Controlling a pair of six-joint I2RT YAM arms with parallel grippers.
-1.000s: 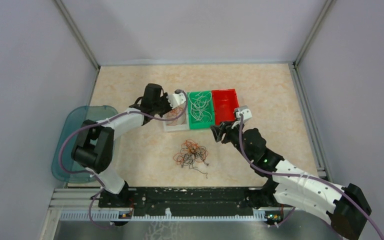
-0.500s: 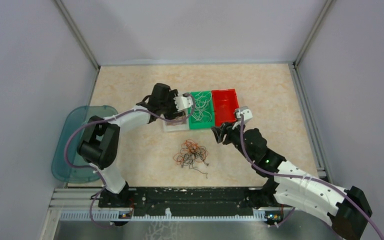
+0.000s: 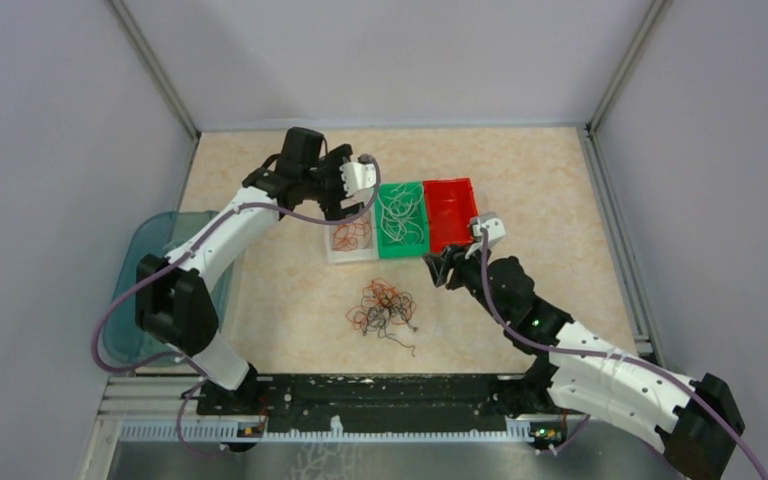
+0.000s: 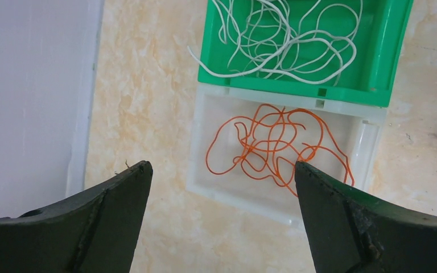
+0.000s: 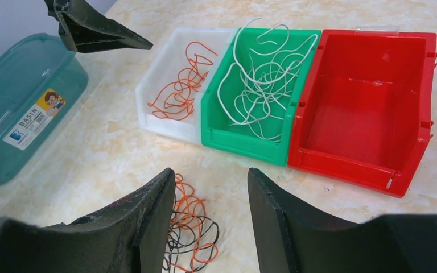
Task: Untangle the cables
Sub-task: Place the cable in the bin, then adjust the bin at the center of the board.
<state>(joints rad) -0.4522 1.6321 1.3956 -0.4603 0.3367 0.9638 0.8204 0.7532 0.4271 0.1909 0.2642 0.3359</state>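
Three bins stand in a row on the table (image 3: 550, 190): left bin (image 3: 352, 257), middle bin (image 3: 401, 252), right bin (image 3: 450, 215). The first cable lot (image 3: 352, 235) lies in the left bin, the second cable lot (image 3: 400, 212) in the middle bin. A cable tangle (image 3: 382, 308) lies before the row (apart from it). The basin (image 3: 125, 300) sits far left.

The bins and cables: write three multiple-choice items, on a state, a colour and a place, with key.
1. The red bin is: A empty, B full, C overturned.
2. The strands in the green bin are: A black, B orange, C white.
3. The tangled pile lies: A in the red bin, B on the table before the bins, C in a gripper.
Key: 1 A, its bare floor shows; 2 C, only white strands lie there; 3 B, it rests on the table nearer the arms.
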